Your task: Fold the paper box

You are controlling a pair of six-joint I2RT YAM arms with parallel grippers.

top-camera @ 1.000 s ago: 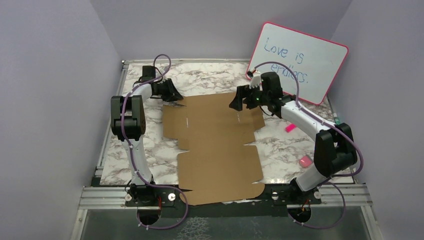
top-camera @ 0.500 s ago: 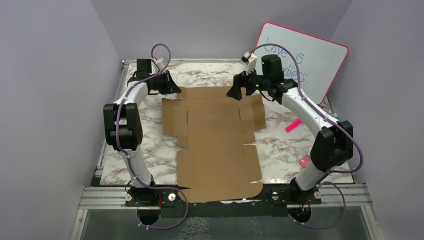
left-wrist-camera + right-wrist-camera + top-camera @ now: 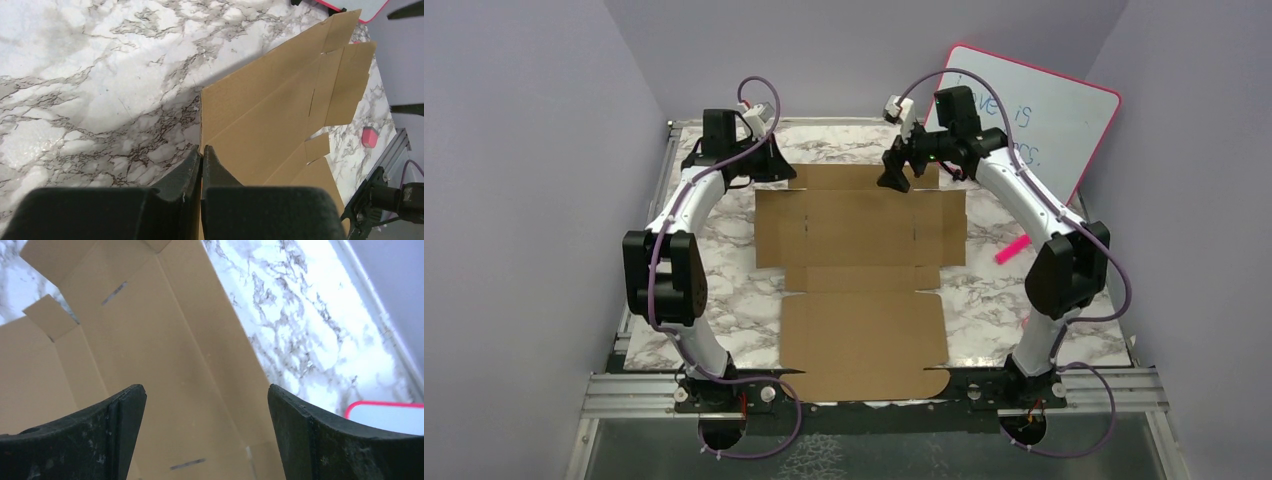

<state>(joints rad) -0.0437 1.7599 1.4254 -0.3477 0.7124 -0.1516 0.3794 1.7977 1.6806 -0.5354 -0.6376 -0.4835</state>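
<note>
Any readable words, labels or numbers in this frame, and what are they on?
"is": blue handwriting on the whiteboard.
The rest of the writing on that board is partly hidden behind the right arm and cannot be read whole.
The paper box has no print in any view.

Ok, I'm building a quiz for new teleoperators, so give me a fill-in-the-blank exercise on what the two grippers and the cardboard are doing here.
1. The left gripper is ___ on an edge of the paper box.
2. The right gripper hangs ___ above the paper box.
3. The whiteboard has a ___ frame.
Missing words: shut; open; pink.
</note>
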